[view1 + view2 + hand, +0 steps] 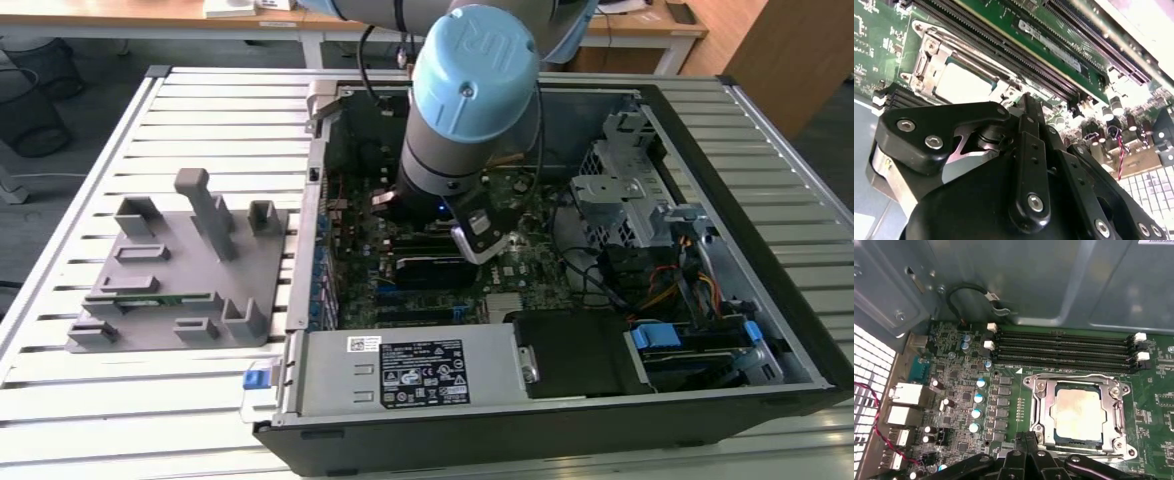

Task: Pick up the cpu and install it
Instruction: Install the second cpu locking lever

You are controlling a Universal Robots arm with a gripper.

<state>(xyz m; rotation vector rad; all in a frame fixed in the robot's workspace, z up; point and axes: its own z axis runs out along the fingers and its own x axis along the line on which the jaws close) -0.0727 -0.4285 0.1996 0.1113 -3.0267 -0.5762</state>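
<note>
The cpu (1077, 412) is a pale silver square lying flat inside the metal socket frame (1119, 405) on the green motherboard; it also shows in the second wrist view as the cpu (961, 82). My gripper (1026, 439) hovers just beside the socket's edge, its black fingers pressed together with nothing between them. The same shut fingers (1026, 120) show in the second wrist view, apart from the chip. In the exterior view the gripper (477, 245) hangs low inside the open computer case (747, 330), over the board.
Black memory slots (1064, 345) run beside the socket, one holding a green stick (1054, 47). A grey moulded fixture (187, 270) sits on the slatted table at the exterior view's left. Power supply (414, 370), drive cage (627, 190) and cables crowd the case.
</note>
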